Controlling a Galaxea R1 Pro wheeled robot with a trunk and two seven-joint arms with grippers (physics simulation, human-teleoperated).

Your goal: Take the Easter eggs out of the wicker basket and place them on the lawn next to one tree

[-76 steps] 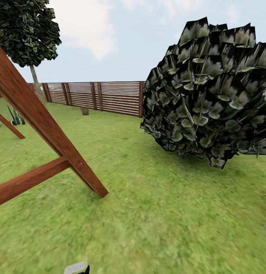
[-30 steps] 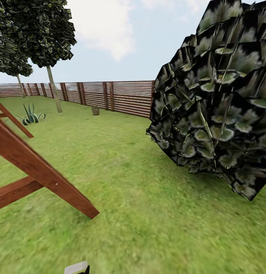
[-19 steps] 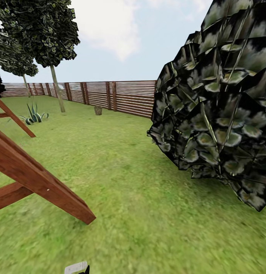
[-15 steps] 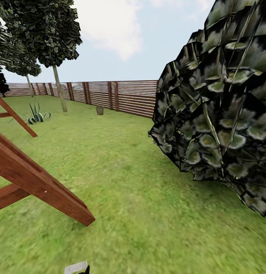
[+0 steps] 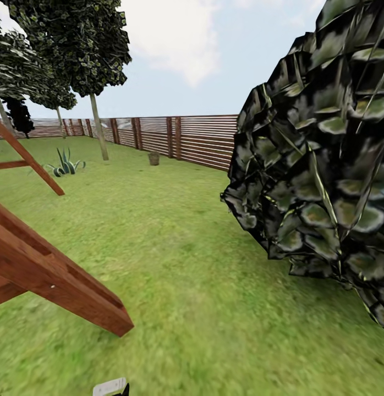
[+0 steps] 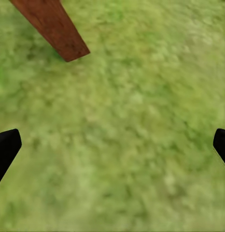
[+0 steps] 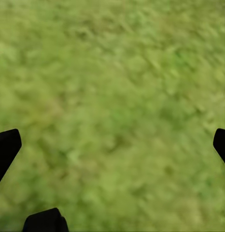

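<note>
Lawn (image 5: 203,308): mottled green grass running from my base out to the fence; it also lies under both wrist cameras.

Wicker basket (image 5: 154,159): a small brown object far off on the grass, just in front of the fence (too small for me to make out any eggs in it).

Tree (image 5: 98,132): pale straight trunk under a dark crown, standing on the lawn left of the basket and near the fence.

Wooden fence (image 5: 181,137): horizontal red-brown slats across the far edge of the garden.

Dark leafy bush (image 5: 318,181): large, close on my right.

Wooden beam (image 5: 60,280): slanted red-brown timber close on my left, its foot on the grass; a second slanted timber (image 5: 32,165) stands farther back.

Spiky plant (image 5: 65,165): low, near the far timber.

Left gripper (image 6: 112,145): fingers spread wide, nothing between them, grass below, the beam's foot (image 6: 54,26) beyond.

Right gripper (image 7: 112,145): fingers likewise apart over bare grass.
</note>
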